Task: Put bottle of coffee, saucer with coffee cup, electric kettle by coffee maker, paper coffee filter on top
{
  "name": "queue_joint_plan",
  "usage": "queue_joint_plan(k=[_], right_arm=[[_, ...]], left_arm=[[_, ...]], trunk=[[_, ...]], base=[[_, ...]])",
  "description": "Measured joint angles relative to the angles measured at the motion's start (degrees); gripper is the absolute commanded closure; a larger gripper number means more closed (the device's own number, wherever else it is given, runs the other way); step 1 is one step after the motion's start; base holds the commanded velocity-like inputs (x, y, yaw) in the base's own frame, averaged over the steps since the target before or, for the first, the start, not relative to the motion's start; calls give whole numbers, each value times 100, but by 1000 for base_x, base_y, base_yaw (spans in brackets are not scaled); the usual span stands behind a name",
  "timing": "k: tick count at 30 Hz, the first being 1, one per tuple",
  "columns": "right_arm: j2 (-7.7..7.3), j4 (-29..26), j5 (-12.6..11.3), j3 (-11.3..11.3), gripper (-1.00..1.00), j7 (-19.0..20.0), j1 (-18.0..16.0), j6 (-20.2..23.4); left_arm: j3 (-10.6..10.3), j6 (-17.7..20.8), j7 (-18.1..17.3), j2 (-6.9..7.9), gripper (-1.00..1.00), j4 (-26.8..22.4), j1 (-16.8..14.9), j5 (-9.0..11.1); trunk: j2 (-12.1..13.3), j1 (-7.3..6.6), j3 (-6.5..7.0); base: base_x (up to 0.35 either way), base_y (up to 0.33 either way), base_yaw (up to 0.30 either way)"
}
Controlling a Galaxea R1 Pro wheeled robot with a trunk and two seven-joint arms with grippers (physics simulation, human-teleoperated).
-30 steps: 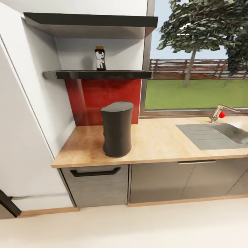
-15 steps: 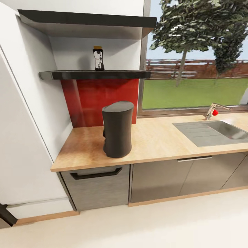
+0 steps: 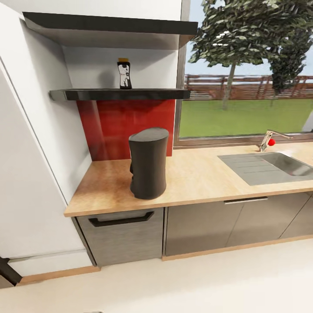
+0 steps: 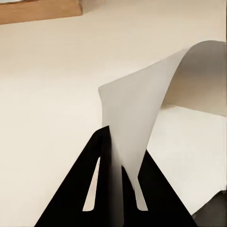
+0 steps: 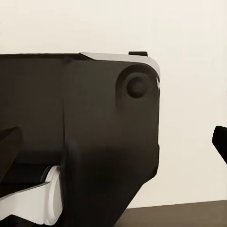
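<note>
Left gripper [image 4: 118, 184] is clamped on a paper filter [image 4: 142, 109]: thin white sheet pinched between the two black fingers [image 4: 90, 184], curling up and away from them above the pale floor. It's light and floppy, bends under its own weight, so no force needed, but it'll flutter or fold on a fast swing. The pinch sits at one edge; that's fine for carrying, and for release it should be laid flat on the target so it doesn't slide off.

Right gripper: can't tell whether it's open or closed. The right wrist view is mostly dark robot body against a pale surface, possibly the base, hard to read.

Head view: coffee maker [image 3: 148, 163] stands upright on the wooden counter [image 3: 200, 174], near the left end, flat top free. Coffee bottle [image 3: 124, 74] is on the shelf [image 3: 117, 94] above, upright. It's likely rigid and smooth, so grab it mid-body. Sink [image 3: 269, 167] and tap [image 3: 270, 140] are well off to the right.
</note>
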Motion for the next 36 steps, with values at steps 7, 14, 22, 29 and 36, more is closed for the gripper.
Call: queue_joint_plan(k=[7, 14, 22, 29, 36], right_arm=[[8, 11, 10, 0, -100, -8, 0, -2], [5, 25, 20, 5, -100, -17, 0, -5], [5, 26, 22, 25, -100, -21, 0, -5], [9, 26, 22, 32, -100, -22, 0, -9], [9, 26, 22, 32, -100, -22, 0, -10]], left_arm=[[10, -232, -726, 60, 100, -421, -47, 7], [60, -228, -1323, 46, 100, -1685, -61, 40], [72, -167, -1967, 69, 100, -2704, -165, 510], [95, 448, -2737, 442, 100, -3317, -311, 987], [93, 1379, -3209, 805, 100, -4013, -510, 1613]], trunk=[[0, 0, 0], [0, 0, 0], [0, 0, 0], [0, 0, 1], [0, 0, 1]], base=[[0, 0, 0], [0, 0, 0], [0, 0, 0], [0, 0, 0], [0, 0, 0]])
